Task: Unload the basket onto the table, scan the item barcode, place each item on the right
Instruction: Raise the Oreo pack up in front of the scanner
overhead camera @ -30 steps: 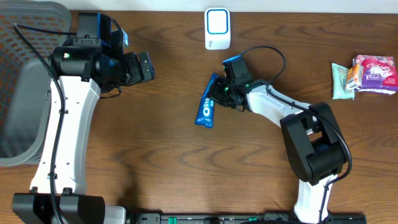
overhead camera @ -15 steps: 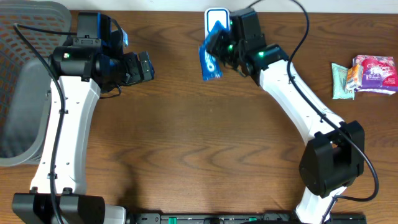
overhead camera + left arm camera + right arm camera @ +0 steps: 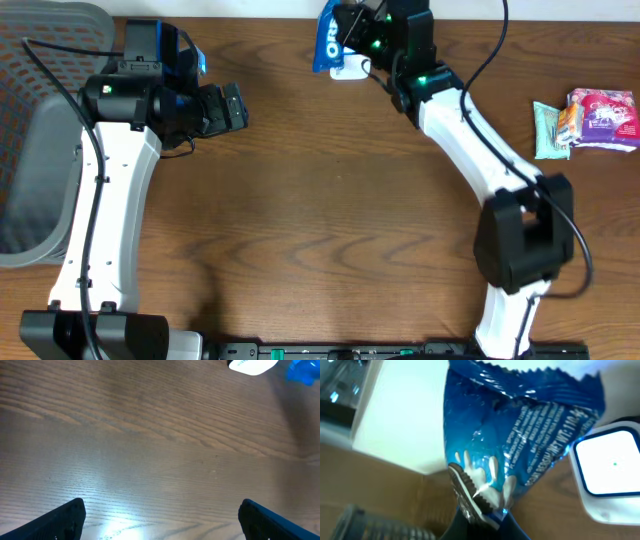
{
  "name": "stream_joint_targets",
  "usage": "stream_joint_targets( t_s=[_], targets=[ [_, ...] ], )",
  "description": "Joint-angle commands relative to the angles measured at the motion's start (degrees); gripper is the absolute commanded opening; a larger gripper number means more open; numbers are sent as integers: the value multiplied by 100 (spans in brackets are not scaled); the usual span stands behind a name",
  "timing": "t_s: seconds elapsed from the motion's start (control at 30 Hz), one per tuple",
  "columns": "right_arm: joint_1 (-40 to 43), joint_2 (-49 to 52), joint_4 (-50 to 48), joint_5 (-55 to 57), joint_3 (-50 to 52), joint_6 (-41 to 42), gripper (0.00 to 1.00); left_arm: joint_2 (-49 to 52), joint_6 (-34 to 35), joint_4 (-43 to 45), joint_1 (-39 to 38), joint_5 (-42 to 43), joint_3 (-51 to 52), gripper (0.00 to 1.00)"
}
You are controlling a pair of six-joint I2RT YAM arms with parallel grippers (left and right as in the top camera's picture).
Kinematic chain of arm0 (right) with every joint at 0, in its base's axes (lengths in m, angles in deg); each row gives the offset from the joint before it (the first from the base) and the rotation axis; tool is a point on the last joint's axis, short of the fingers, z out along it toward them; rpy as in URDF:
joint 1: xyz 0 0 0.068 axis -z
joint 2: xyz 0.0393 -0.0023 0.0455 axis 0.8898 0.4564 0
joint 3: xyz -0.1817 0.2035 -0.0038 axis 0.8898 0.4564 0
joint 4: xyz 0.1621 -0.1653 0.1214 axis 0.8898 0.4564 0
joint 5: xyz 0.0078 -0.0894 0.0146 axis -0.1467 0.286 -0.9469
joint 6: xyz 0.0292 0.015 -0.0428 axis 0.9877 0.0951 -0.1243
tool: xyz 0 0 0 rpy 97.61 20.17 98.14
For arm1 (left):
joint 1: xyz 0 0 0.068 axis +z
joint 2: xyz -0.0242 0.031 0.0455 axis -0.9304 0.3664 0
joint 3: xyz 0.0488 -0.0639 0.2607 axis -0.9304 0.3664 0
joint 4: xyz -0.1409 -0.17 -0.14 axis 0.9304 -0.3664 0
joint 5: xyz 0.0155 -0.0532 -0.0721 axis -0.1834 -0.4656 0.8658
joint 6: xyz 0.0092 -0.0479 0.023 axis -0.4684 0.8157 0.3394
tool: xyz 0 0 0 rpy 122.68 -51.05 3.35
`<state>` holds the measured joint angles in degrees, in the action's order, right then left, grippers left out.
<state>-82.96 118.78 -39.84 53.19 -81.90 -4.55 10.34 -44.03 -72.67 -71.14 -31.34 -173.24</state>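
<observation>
**Status: scan stage, item presented, read not confirmed.**

1. Right tool (image 3: 346, 33): closed on the blue biscuit packet (image 3: 326, 40). The grip is at the packet's lower edge. The packet is lifted clear of the worktop (image 3: 330, 220) at the 12 o'clock edge in the overhead view.
2. Item position: the packet hangs over the white scanner (image 3: 351, 70) and covers its 11 o'clock portion. In the right wrist view the scanner's lit window lies at 3 o'clock from the packet, and only partly under it.
3. Barcode: not identifiable in any view. The face turned to the wrist camera shows small print and a biscuit picture. Which face points at the scanner cannot be determined.
4. Left tool (image 3: 233, 105): open wide and empty, hovering at 10 o'clock, well apart from the scanner.
5. Other items: three snack items (image 3: 590, 118) lie at 2 o'clock. A grey basket (image 3: 40, 150) stands at 9 o'clock.

**Done:** pick-up and transport to the scanner appear complete.

**Left:** the barcode face probably needs centring over the window. No picture shows a read, so the scan should be treated as open.
</observation>
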Motion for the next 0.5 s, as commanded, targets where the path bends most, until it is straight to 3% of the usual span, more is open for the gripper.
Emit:
stream_joint_targets(
  t_s=[0.0, 0.17, 0.47],
  targets=[
    [234, 555, -328, -378, -90, 667, 1, 13, -72, 2, 11, -59, 15, 98],
    [444, 1226, -848, -905, -293, 1196, 1, 13, -72, 2, 11, -59, 15, 98],
    [551, 1598, -935, -1292, -739, 1349, 1, 13, -72, 2, 11, -59, 15, 98]
  ],
)
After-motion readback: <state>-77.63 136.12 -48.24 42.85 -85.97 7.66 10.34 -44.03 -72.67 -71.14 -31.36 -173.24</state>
